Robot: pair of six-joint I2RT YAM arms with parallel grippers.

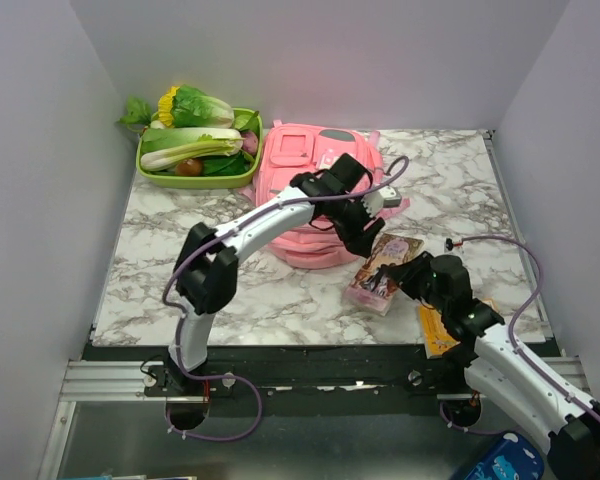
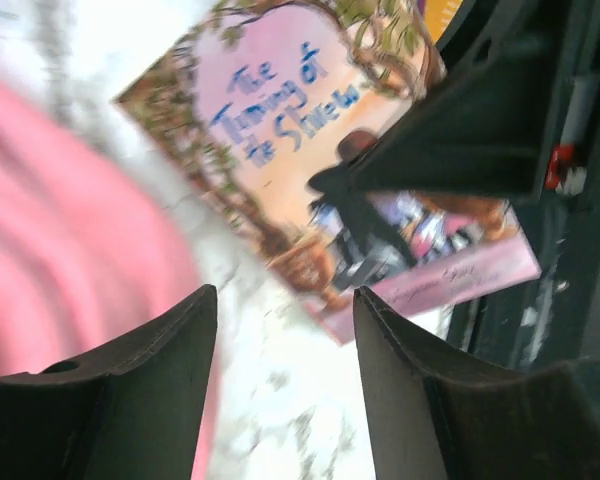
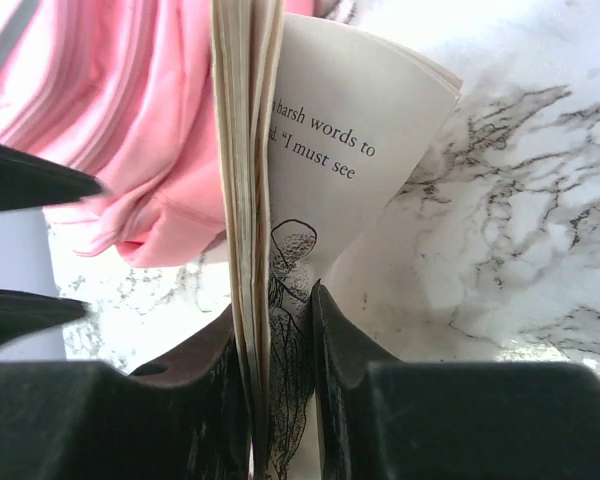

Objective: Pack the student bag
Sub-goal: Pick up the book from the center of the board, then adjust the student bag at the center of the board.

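Right wrist view has the right end effector [image 3: 280, 312] clamped on the page edges of the book [image 3: 352, 180] (one leaf bows loose), presumably so it can be carried to the student bag [image 3: 130, 110]. The bag lies just beyond and left of it on the bench [image 3: 520, 200]. The left end effector [image 2: 285, 300] hangs above the book with jaws apart, probably to steady it.

free: table [image 1: 145, 255] front-left | blocked: student bag [image 1: 290, 170], book [image 1: 370, 290] centre; vegetable tray [image 1: 195, 182] far-left
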